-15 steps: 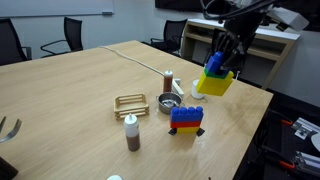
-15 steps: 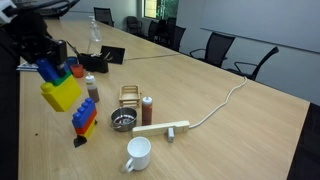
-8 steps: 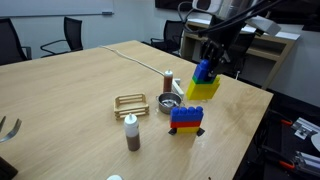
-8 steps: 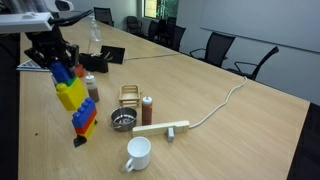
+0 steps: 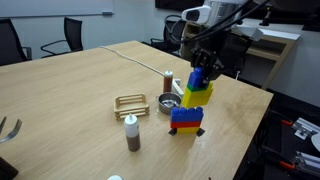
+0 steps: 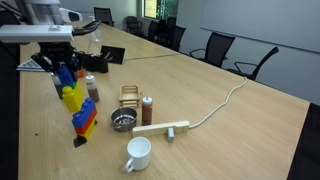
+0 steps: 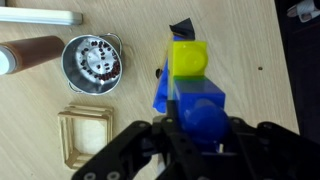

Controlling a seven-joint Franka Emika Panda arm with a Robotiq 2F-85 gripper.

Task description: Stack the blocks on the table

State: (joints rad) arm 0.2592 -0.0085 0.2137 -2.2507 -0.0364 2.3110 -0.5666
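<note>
Your gripper (image 5: 201,66) is clamped on the small blue top (image 5: 197,77) of the yellow block (image 5: 197,94). It holds that block upright just over the blue-and-red block (image 5: 186,118) on the table (image 5: 80,80), so the studs can line up.

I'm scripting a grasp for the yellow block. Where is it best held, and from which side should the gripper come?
Probably the small blue brick on top of the yellow block, coming straight down from above. That brick is narrow with flat sides, so the gripper closes across it, as it does now, and the yellow underside stays free to seat on the blue and red stack.
</note>
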